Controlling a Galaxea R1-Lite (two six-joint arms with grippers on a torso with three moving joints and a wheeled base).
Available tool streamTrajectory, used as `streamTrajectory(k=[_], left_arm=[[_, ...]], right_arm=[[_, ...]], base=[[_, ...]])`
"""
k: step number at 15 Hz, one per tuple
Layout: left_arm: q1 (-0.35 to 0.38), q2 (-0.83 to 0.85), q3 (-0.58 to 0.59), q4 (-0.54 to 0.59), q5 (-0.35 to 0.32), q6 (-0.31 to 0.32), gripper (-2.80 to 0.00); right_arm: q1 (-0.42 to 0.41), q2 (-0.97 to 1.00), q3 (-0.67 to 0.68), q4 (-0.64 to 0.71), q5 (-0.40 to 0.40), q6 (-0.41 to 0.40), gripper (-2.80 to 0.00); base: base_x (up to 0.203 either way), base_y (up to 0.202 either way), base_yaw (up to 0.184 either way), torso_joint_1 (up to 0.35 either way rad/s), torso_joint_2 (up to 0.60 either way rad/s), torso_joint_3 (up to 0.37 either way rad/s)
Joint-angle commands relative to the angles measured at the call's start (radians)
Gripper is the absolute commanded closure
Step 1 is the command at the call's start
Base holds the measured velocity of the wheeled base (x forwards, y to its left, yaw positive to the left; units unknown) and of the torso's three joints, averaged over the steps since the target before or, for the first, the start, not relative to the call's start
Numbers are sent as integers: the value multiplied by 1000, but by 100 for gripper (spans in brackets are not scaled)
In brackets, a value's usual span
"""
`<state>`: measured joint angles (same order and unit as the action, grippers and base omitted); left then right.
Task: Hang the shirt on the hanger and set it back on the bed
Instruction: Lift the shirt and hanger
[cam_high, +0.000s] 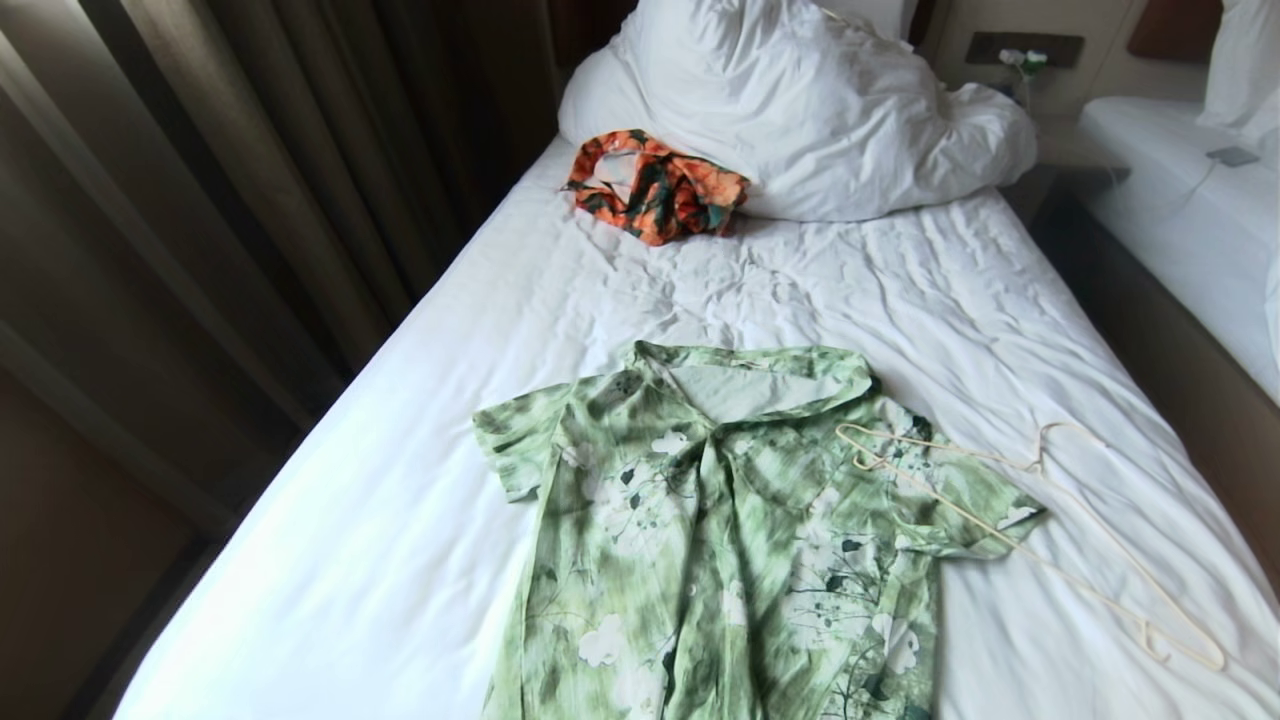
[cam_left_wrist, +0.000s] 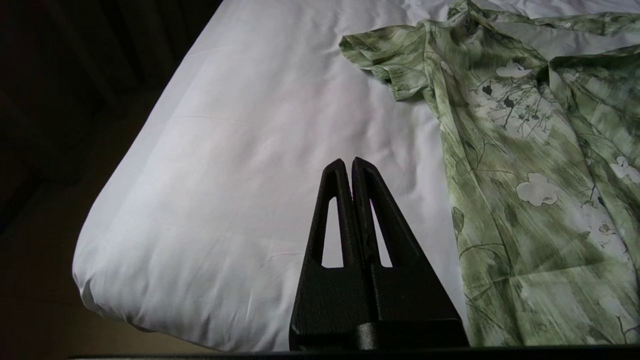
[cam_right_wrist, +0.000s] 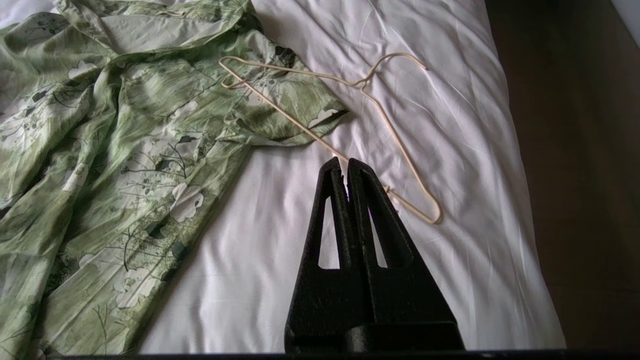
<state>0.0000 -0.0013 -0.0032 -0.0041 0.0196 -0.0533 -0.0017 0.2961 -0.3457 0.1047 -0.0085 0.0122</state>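
The shirt (cam_high: 720, 540) lies flat and face up on the bed (cam_high: 420, 480), collar toward the pillow end, its hem running off the foot end of our head view.

From the head we see most of the bed: wrinkled white sheet, a bunched white duvet (cam_high: 800, 110) at the head end, and an orange-and-dark-green garment (cam_high: 655, 187) crumpled just in front of it. Dark curtains (cam_high: 250, 180) hang along the bed's left edge; beyond the right edge stands a second white bed (cam_high: 1190, 200). Neither arm shows there.

Our left wrist view adds what the head misses: the left end effector (cam_left_wrist: 348, 162), fingers pressed together and empty, over bare sheet near the bed's left edge, beside the shirt's sleeve.

Our right wrist view shows the right end effector (cam_right_wrist: 341, 162), also together and empty, above the sheet near the right edge.

Smallest is the cream wire hanger (cam_high: 1040, 520): one end rests on the shirt's right sleeve, the rest lies on the sheet toward the right edge.
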Motion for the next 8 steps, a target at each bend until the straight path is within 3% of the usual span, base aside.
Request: streamTrajectory(k=[1, 8], left_arm=[[0, 1, 0, 0, 0, 0, 0], [0, 1, 0, 0, 0, 0, 0]], right_arm=[[0, 246, -109, -3, 0, 21, 0], [-5, 845, -407, 2, 13, 242, 0]], base=[[0, 0, 0, 0, 0, 0], [0, 0, 0, 0, 0, 0]])
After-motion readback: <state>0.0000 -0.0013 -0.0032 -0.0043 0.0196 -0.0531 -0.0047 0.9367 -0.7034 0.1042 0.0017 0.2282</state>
